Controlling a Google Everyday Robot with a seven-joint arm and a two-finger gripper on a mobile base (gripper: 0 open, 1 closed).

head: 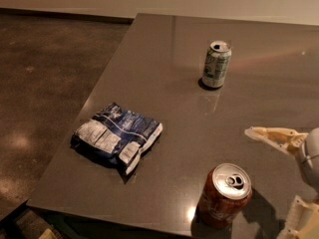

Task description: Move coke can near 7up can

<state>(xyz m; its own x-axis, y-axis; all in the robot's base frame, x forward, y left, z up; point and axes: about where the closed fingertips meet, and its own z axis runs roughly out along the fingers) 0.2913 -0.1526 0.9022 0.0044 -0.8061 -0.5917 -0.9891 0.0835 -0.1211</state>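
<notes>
The red coke can (224, 195) stands upright near the table's front edge, its silver top and pull tab showing. The green-and-white 7up can (216, 63) stands upright farther back on the table, well apart from the red can. My gripper (266, 183) is at the right edge of the view, just right of the coke can. It is open and empty: one pale finger (271, 136) reaches leftward above the can's level, the other (299, 218) is at the bottom right corner. It does not touch the can.
A blue-and-white chip bag (117, 138) lies flat on the left part of the grey table (164, 83). The table's left and front edges drop to a dark floor (45, 83). A pale wall runs along the back.
</notes>
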